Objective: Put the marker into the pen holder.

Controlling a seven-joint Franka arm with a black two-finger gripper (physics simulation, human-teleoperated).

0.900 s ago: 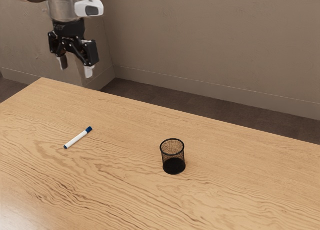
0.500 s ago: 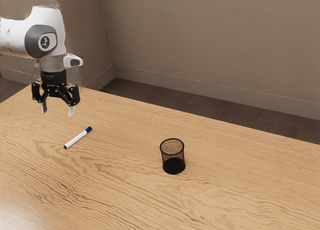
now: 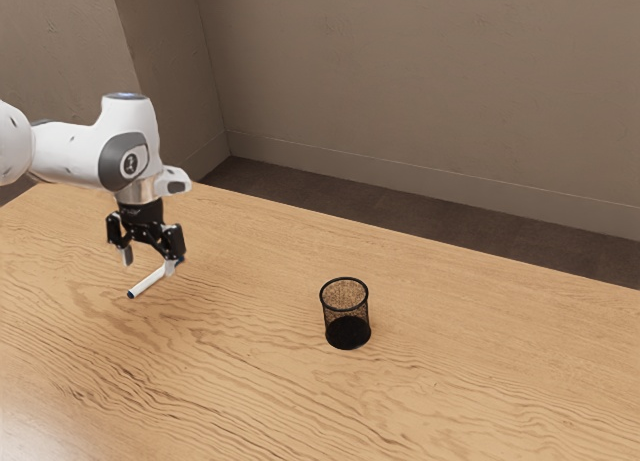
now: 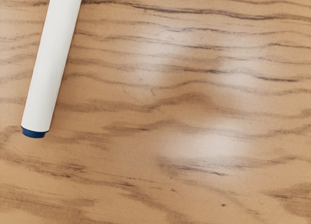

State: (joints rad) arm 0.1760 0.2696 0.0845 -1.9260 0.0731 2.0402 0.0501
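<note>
Pen holder [image 3: 347, 333] is stood upright on desk [image 3: 450, 381]. Farther back, marker [image 3: 148, 281] is laid flat; pickup being lined up, centring and lowering probably needed. Long axis slanted, blue-plugged end pointed nearward, to exterior view's left. Claw [image 3: 148, 265] is held just above, fingers apart, nothing clamped.
</note>
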